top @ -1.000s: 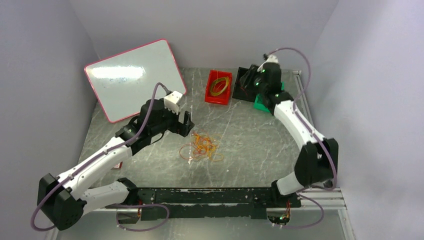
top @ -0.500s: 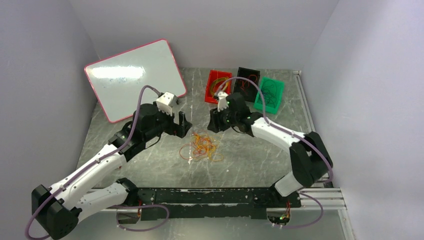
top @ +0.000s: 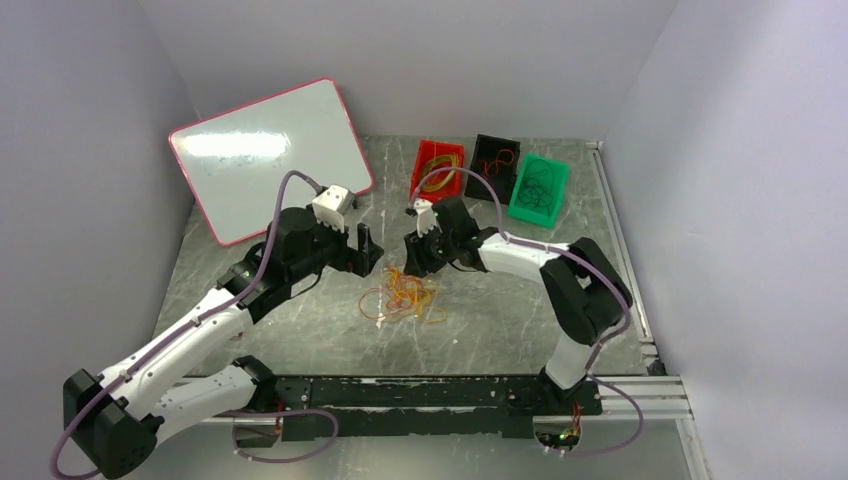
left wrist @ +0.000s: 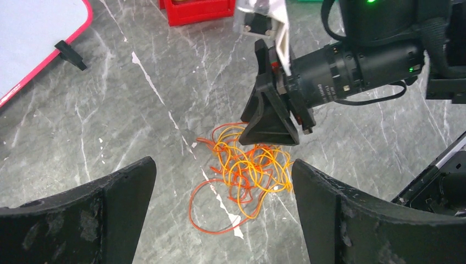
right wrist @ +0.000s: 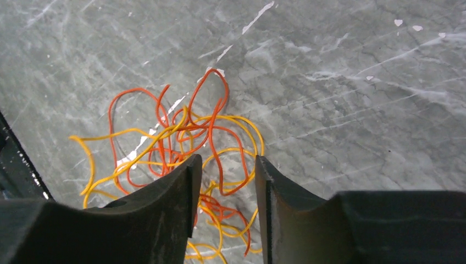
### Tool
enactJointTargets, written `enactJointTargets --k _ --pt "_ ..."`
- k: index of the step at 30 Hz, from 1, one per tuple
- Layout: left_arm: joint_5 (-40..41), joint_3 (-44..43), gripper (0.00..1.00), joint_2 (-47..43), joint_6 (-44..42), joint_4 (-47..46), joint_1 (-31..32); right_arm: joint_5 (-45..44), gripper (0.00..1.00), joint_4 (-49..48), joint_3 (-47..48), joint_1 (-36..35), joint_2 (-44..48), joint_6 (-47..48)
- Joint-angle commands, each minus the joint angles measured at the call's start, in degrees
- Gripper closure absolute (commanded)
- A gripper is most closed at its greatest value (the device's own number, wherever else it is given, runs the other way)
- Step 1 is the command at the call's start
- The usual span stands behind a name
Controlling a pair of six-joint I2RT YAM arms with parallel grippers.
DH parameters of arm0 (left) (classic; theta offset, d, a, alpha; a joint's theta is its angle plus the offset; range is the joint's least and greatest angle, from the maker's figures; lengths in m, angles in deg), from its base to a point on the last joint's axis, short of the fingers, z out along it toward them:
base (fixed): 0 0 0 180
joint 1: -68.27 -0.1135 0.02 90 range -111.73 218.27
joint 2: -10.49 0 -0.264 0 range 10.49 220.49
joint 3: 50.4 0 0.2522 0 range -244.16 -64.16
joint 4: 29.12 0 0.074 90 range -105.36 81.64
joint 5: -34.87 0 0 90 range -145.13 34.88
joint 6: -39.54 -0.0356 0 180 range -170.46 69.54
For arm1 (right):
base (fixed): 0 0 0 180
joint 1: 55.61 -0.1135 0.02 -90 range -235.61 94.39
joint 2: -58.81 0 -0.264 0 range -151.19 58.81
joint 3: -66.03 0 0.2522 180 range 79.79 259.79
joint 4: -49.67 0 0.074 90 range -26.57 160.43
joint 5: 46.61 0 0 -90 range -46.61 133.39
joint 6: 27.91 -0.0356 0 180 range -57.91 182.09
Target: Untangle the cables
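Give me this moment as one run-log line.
phase: pre-grasp | left end effector: wide open, empty, beside cables | right end effector: part open, over cables, no grip seen | cables: one tangled heap

left fingers (left wrist: 82, 220) wide apart, right fingers (right wrist: 165, 220) narrowly apart

Pale lilac walls (top: 400, 60) close in a grey, white-veined marble-patterned tabletop (top: 520, 300). A whiteboard (top: 265, 155) with a pink-red rim sits at the back left, soft glare on its face. An aluminium rail (top: 610, 200) runs along the tabletop's right edge.
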Motion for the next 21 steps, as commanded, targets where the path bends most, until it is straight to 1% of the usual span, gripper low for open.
enactJointTargets --k 1,5,8,10,13,17,21 --pt "0.2 -0.8 0.02 -0.9 0.9 1.1 -0.4 -1.6 0.62 -1.7 3.6 -0.6 -2.4 0.0" --pt "0.2 -0.2 0.02 -2.0 1.4 1.4 -0.4 -2.9 0.87 -2.7 4.1 -0.6 -1.1 -2.2" --pt "0.6 0.2 0.02 -3.1 1.6 1.9 -0.4 -3.3 1.00 -4.8 3.0 -0.7 2.8 -3.5" --pt "0.9 0.3 0.02 -3.9 1.9 1.9 -0.4 -4.2 1.00 -4.3 3.1 -0.8 5.4 -3.6" --pt "0.3 0.7 0.05 -5.5 2.1 1.1 -0.4 -6.0 1.00 -2.1 4.2 -1.0 9.2 -3.3" --pt "-0.7 1.1 0.00 -8.0 2.4 -1.5 -0.4 -7.3 1.00 3.0 7.0 -1.3 13.8 -3.2" --pt "-2.9 1.1 0.00 -9.3 1.8 -5.0 -0.4 -7.5 1.00 7.5 10.0 -1.3 19.0 -4.6"
